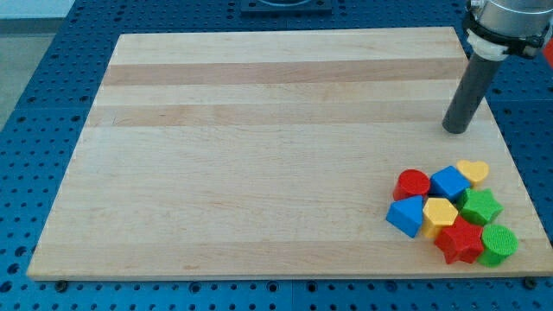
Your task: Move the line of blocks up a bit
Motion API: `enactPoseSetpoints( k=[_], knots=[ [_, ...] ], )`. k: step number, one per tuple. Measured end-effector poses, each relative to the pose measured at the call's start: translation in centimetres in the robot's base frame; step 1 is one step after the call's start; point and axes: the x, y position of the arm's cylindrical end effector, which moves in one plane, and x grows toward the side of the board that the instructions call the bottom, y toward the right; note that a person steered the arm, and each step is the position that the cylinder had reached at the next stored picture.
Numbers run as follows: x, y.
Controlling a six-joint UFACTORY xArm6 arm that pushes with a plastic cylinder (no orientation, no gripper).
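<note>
Several blocks sit clustered at the wooden board's [259, 147] bottom right corner. A red cylinder [412, 183], a blue cube [449, 182] and a yellow heart [473, 171] form the upper row. A blue triangular block [405, 215], a yellow hexagon [440, 214] and a green star [479, 206] lie below them. A red star [460, 240] and a green cylinder [498, 244] are lowest. My tip [455, 129] rests on the board near the right edge, above the cluster and clear of the yellow heart.
The board lies on a blue perforated table [52, 104]. The arm's grey housing [510, 22] hangs over the board's top right corner.
</note>
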Motion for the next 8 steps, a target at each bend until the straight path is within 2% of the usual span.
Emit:
enactPoseSetpoints(
  k=[3,4,5,6,7,8],
  knots=[
    [-1.1,0.0],
    [0.4,2.0],
    [3.6,4.7],
    [5.2,4.7],
    [15.6,4.7],
    [15.6,4.7]
  ],
)
